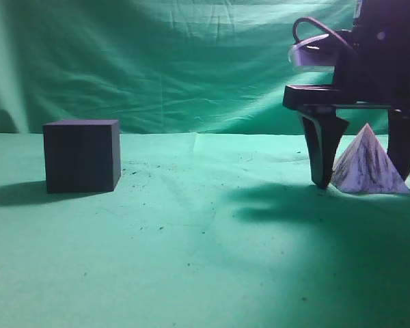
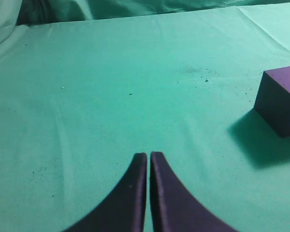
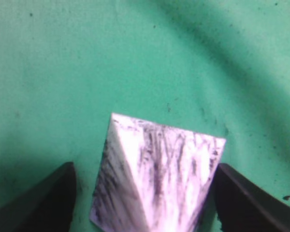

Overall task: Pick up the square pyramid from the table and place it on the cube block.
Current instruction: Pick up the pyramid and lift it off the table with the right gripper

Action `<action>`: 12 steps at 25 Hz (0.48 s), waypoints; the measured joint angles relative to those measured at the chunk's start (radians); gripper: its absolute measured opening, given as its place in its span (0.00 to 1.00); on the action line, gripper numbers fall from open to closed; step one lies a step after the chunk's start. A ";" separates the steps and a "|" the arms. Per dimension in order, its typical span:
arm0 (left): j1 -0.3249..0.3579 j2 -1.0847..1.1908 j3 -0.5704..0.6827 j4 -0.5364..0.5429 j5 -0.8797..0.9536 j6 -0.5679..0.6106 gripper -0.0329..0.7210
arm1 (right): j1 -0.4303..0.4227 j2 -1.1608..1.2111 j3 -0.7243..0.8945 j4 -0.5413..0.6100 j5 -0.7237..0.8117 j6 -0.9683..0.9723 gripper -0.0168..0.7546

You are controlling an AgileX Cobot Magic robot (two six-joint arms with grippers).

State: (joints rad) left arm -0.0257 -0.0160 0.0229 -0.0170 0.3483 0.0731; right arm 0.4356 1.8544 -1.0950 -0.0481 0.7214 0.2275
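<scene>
The fingers (image 1: 322,154) of the right gripper (image 1: 364,176) are spread wide, one on each side of the square pyramid (image 1: 366,164), and they do not yet touch it. In the exterior view the fingertips reach down to the table (image 1: 205,260), and the pyramid stands on its base between them, at about 3 o'clock of the picture. The right wrist view shows what the exterior view cannot: a clear strip of green cloth separates the pyramid (image 3: 157,174) from each dark finger (image 3: 43,198), and the marbled streaks run down its faces.

The fingers (image 2: 123,198) of the left gripper (image 2: 149,157) are pressed together, with only a thin line between them, and they hold nothing. This gripper appears only in the left wrist view; the exterior view does not contain it.

The cube block (image 1: 81,156) rests on the table at about 9 o'clock in the exterior view, well apart from the pyramid. In the left wrist view it (image 2: 280,99) sits at about 3 o'clock, cut by the edge, with its shadow towards the fingers.
</scene>
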 joint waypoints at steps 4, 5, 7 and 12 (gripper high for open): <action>0.000 0.000 0.000 0.000 0.000 0.000 0.04 | 0.000 0.002 -0.004 -0.002 0.006 0.007 0.56; 0.000 0.000 0.000 0.000 0.000 0.000 0.04 | 0.000 0.002 -0.008 -0.010 0.012 0.009 0.52; 0.000 0.000 0.000 0.000 0.000 0.000 0.04 | 0.000 0.002 -0.010 -0.020 0.018 0.015 0.51; 0.000 0.000 0.000 0.000 0.000 0.000 0.04 | 0.004 -0.004 -0.012 -0.050 0.026 0.022 0.51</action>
State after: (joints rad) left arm -0.0257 -0.0160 0.0229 -0.0170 0.3483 0.0731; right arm 0.4395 1.8504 -1.1072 -0.0976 0.7475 0.2491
